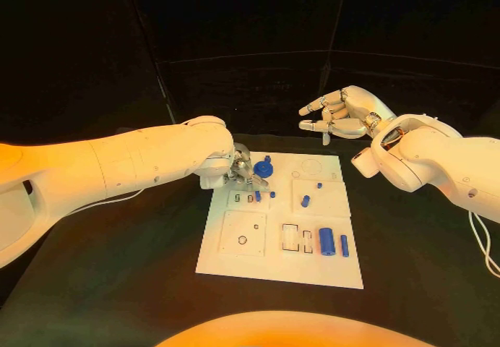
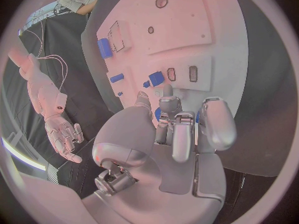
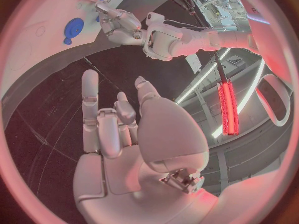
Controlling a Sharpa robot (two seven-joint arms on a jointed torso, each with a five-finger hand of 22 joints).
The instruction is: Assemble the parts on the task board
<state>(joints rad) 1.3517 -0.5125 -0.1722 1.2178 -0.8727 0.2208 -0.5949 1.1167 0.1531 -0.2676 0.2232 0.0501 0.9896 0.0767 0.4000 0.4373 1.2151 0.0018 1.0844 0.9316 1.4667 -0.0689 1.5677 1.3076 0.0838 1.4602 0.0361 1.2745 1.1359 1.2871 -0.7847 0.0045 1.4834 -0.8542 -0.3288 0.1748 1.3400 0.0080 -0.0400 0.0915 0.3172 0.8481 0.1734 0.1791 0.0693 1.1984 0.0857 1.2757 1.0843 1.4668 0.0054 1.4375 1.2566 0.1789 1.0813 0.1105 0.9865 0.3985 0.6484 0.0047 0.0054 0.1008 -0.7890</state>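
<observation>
Head view: left hand point(image 1: 238, 170) low over the far left corner of the white board point(image 1: 235, 256), fingers curled down beside a round blue part point(image 1: 264, 169); cannot tell whether it grips anything. Small blue pieces point(image 1: 305, 201) lie mid-board. Near the board's front edge, a blue cylinder point(image 1: 326, 241) beside a thinner blue peg point(image 1: 345, 246). Right hand point(image 1: 339, 114) raised beyond the far right corner, off the board, fingers loosely spread, holding nothing.

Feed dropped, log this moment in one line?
left hand: at blue part, grip unclear | right hand: open, raised off board
</observation>
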